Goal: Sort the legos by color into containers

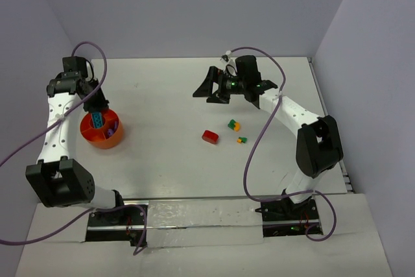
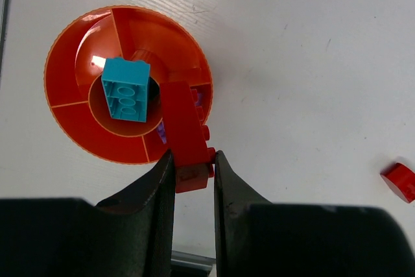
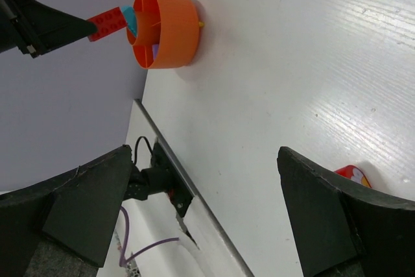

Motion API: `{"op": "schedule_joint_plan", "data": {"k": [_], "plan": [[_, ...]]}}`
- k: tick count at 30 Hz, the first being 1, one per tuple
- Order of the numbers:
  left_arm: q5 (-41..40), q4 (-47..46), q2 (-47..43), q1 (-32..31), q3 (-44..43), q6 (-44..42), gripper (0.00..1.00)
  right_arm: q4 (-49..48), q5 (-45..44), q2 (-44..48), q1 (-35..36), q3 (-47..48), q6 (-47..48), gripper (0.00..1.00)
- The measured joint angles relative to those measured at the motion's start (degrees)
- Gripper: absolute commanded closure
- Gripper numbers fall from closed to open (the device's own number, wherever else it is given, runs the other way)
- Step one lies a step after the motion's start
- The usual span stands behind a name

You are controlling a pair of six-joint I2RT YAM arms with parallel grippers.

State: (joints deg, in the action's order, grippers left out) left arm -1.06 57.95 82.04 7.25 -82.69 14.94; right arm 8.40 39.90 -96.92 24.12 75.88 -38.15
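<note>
Left jaws: clamped on one end of a long red brick (image 2: pixel 185 121), which juts straight out from them.
Long red brick: its free end reaches in over the rim of the orange bowl (image 2: pixel 65 115), just beside the teal brick (image 2: pixel 126 89). Whether the two touch I cannot tell.
Orange bowl: round, with dividers that make a middle ring and outer compartments. It stands on the white surface (image 1: pixel 168 89) at the far left, under the left arm.
Teal brick: in the middle compartment, hollow underside up, its top above the rim in the right wrist view.
Purple brick (image 2: pixel 161 134): in an outer compartment, partly hidden under the red brick.
Right jaws: spread wide and holding nothing, above the far middle of the surface, well apart from the bowl.
Loose bricks: a short red brick (image 1: pixel 209 136) lies near the middle of the surface. Two small green-and-orange pieces lie to its right — one (image 1: pixel 233 124) farther back, one (image 1: pixel 242 139) nearer.
</note>
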Motion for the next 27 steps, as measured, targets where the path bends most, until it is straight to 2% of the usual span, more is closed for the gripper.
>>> {"op": "schedule_joint_plan", "data": {"k": [27], "plan": [[-2.0,-5.7,7.8,0.0,-0.1,4.2,0.89,0.3,0.7,0.0,0.0,0.0,0.8,0.0]]}}
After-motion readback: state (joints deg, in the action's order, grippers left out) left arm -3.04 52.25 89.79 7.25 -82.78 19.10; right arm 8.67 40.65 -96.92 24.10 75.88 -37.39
